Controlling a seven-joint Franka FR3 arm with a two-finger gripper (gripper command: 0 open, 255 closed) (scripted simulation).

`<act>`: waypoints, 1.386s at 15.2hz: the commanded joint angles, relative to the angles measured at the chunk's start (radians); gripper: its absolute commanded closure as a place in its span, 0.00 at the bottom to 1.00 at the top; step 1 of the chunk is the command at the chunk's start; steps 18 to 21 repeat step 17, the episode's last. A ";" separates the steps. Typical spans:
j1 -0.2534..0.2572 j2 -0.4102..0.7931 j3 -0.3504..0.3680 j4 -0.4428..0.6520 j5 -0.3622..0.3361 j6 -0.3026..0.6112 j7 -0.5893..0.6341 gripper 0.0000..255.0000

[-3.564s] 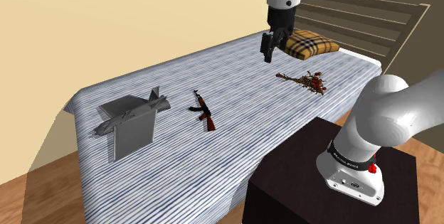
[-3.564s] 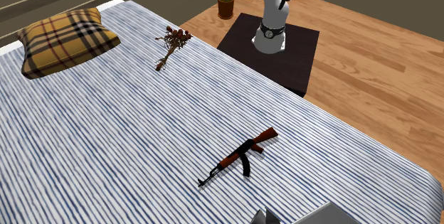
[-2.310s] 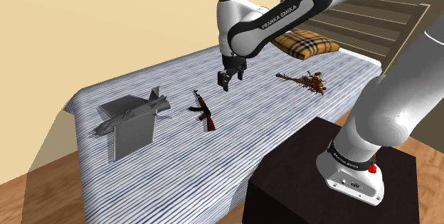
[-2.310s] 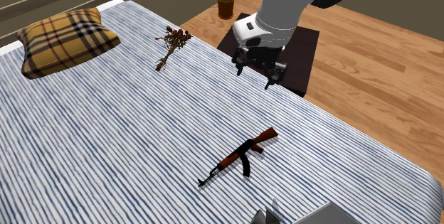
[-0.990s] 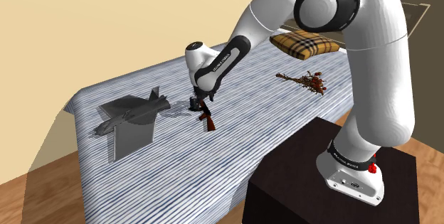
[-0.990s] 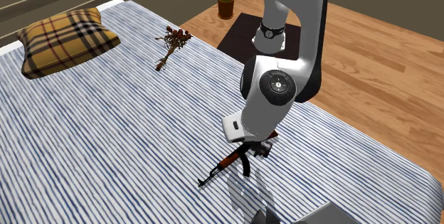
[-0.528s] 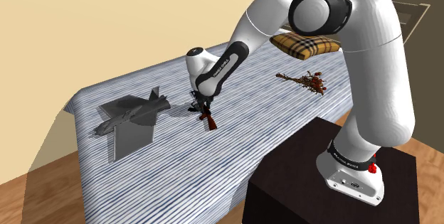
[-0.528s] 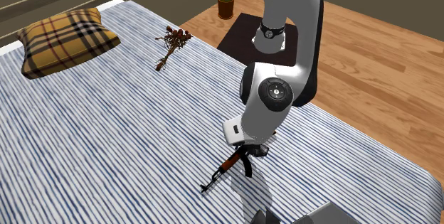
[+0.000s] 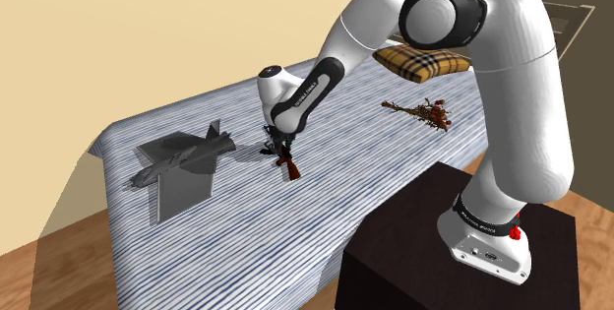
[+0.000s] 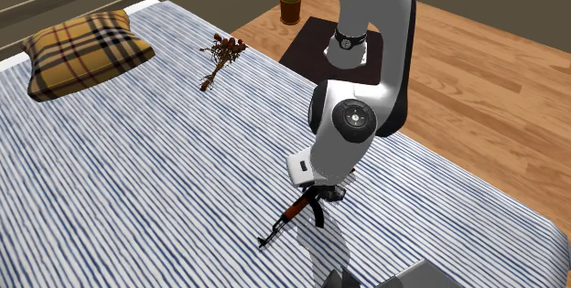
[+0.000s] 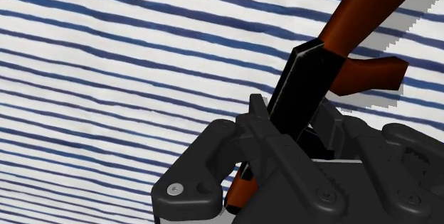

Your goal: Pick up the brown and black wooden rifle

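The rifle [image 9: 288,167] lies on the blue-and-white striped bed [image 9: 354,175], with a brown stock and handguard and a black middle and magazine. My gripper [image 9: 276,147] stands down over its middle and is shut on it. In the second exterior view the rifle's brown fore-end and black muzzle [image 10: 282,220] stick out from under the gripper [image 10: 317,193]. In the wrist view the black receiver [image 11: 307,79] is clasped between the fingers [image 11: 260,119] of the gripper [image 11: 293,127], and the brown stock [image 11: 370,6] runs away beyond them.
A grey toy aeroplane [image 9: 182,157] stands close to the rifle, toward the shoulder view's left. A bunch of dried flowers [image 9: 423,113] and a yellow plaid pillow [image 9: 421,62] lie farther up the bed. The dark stand [image 9: 448,244] is beside the bed on a wooden floor [image 10: 494,94].
The fingers have shut on the rifle's middle. The rifle's muzzle end has shifted slightly on the bed. In the last half second nothing has moved.
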 commanded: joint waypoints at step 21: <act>-0.018 -0.142 0.025 0.006 0.042 -0.152 -0.039 1.00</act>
